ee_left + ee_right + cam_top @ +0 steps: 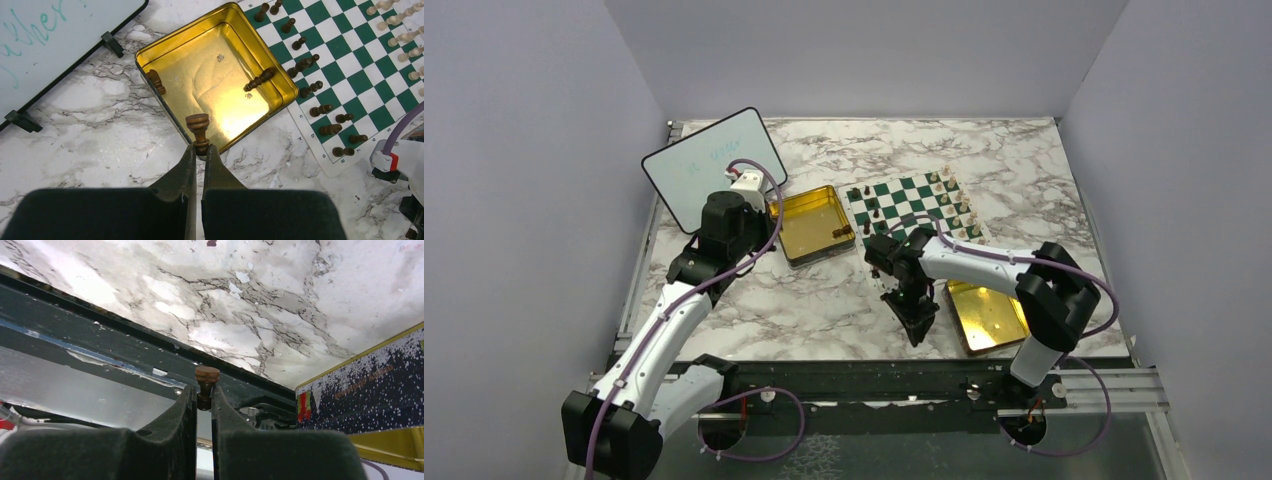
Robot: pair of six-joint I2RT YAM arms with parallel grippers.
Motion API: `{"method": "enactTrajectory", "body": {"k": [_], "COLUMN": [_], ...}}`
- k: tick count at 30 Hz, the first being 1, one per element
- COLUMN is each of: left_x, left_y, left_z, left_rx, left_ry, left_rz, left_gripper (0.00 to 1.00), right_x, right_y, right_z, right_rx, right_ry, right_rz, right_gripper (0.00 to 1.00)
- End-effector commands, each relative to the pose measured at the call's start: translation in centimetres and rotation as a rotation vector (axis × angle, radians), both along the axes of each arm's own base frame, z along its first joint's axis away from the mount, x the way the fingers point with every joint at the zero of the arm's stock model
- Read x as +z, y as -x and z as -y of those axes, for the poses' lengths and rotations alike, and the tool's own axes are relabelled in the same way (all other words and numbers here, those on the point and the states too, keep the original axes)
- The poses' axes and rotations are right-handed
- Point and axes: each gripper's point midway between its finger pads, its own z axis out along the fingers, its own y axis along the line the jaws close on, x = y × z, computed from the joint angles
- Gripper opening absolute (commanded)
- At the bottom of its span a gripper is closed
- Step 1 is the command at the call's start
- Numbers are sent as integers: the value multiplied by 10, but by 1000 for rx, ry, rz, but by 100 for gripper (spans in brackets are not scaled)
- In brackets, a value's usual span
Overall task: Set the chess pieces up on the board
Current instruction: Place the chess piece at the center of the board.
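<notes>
Left jaws clamp a dark brown chess piece [198, 129] over the gold tin [200, 60] rim, frame centre. Right jaws clamp another dark piece [206, 376] above the desk [280, 300].

Top cam overhead; close L wrist cam shares board [350, 65].

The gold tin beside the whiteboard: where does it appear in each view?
Top external: the gold tin is at centre, left of the board.
Left wrist: upper centre, with the board on the right.
Right wrist: not in it.
Shared landmark: the marble table.
</notes>
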Motion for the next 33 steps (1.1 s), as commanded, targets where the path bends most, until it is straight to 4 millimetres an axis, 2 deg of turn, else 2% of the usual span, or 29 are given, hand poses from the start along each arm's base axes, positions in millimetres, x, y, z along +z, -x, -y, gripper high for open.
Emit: {"method": "enactTrajectory", "body": {"k": [1, 21, 33], "left_x": [9, 9, 9], "left_y": [-3, -4, -3], "left_z": [-12, -15, -14], "left_rx": [50, 61, 58], "left_ry": [-33, -43, -42], "left_rz": [36, 37, 40], "left_gripper": [0, 0, 0], "right_x": [-6, -24, -28], "right_y": [5, 5, 0], "right_z": [8, -4, -7], "right_rx": [63, 140, 141], "right_ry": [53, 46, 53], "right_rz": [-31, -78, -62], "right_gripper": [3, 11, 23]}}
